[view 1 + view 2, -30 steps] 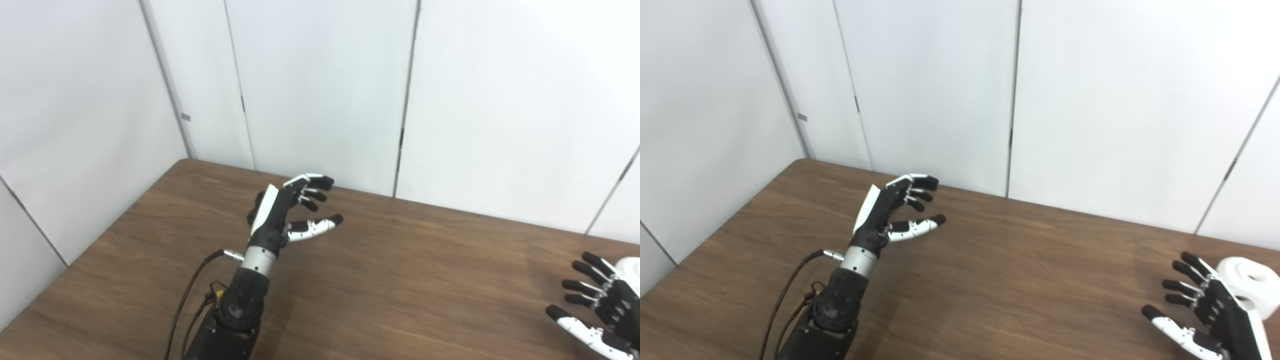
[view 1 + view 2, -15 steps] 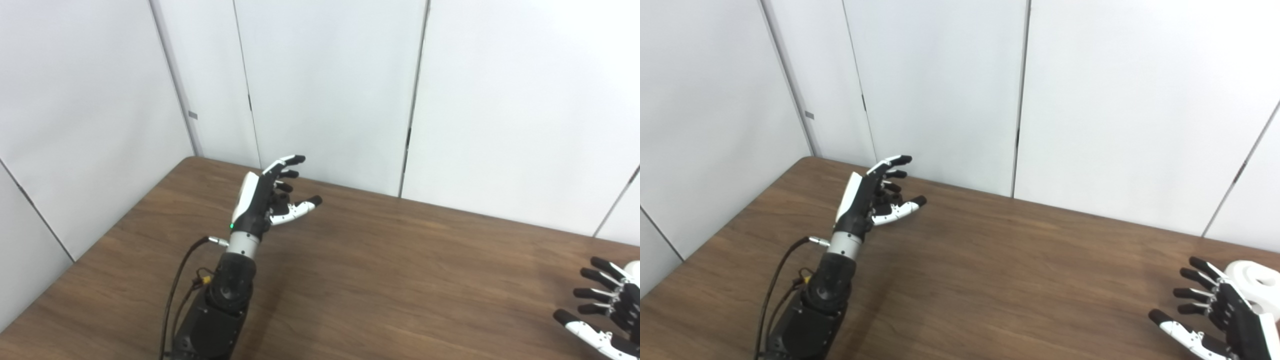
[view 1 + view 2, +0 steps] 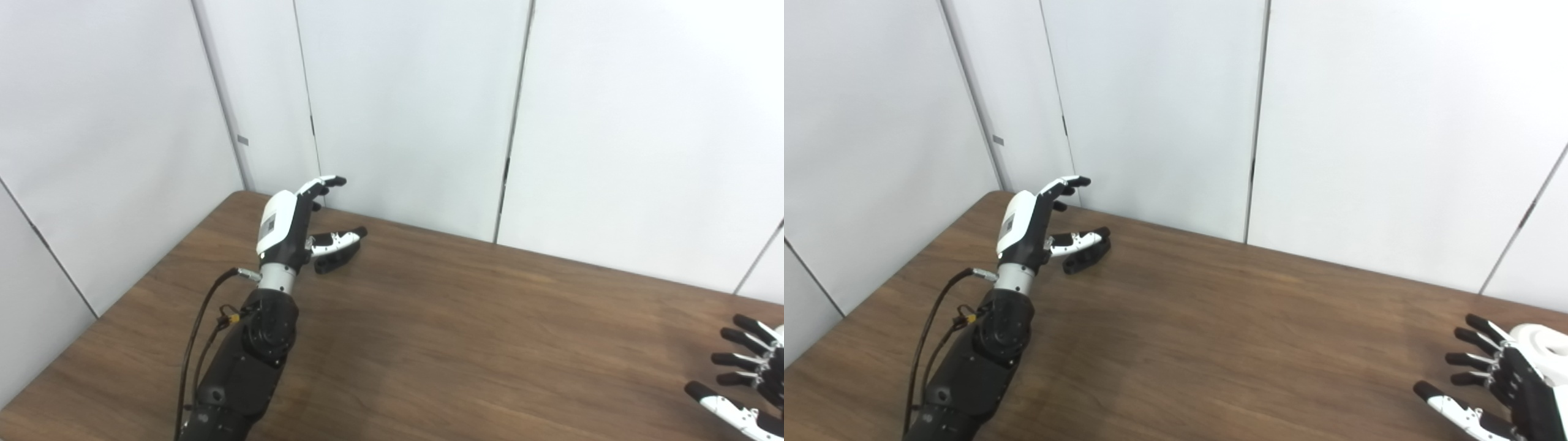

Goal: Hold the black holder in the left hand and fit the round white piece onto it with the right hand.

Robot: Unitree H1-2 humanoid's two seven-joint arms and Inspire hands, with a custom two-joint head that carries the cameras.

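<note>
A small black holder (image 3: 1082, 261) lies on the brown table near its far left corner, also seen as the black holder (image 3: 331, 261) just under my thumb. My left hand (image 3: 294, 223) hovers over it, open, fingers spread and pointing toward the wall, with nothing in its grasp. The round white piece (image 3: 1545, 342) sits at the far right edge, mostly hidden behind my right hand (image 3: 1494, 383). That right hand (image 3: 750, 380) is open with fingers apart, just left of the white piece and not touching it as far as I can see.
The brown wooden table (image 3: 465, 343) stretches between both hands. White wall panels (image 3: 404, 110) stand right behind the table's far edge, close to my left fingertips. A black cable (image 3: 199, 331) loops beside the left forearm.
My left hand has reached farther toward the far left corner, and the black holder now shows beneath its thumb. The camera has shifted left. The right hand has stayed open beside the white piece.
</note>
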